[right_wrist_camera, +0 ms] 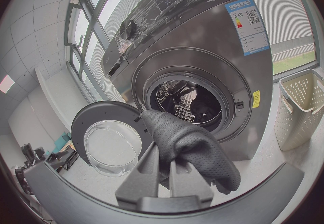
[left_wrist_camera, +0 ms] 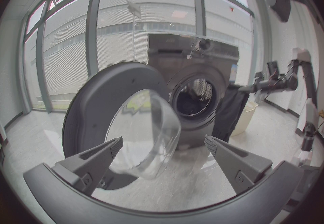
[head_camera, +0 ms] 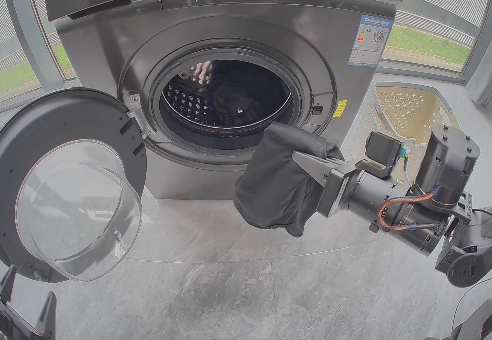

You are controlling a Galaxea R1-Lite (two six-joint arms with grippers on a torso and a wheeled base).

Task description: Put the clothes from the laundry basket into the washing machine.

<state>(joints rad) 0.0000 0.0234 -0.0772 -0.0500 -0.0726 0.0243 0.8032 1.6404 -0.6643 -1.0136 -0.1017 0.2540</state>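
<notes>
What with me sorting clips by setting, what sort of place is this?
Likely a laundry corner in a glass-walled room: a front-loading washing machine with its door open, a laundry basket beside it, tall windows behind.

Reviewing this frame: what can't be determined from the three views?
1. Inside of the laundry basket: in the head view the right arm covers its near part; in the right wrist view its own wall hides the inside.
2. Inside the drum: dark shapes, too dim to count in any view.
3. Kind of dark garment: it hangs bunched and folded on itself in all views.
</notes>
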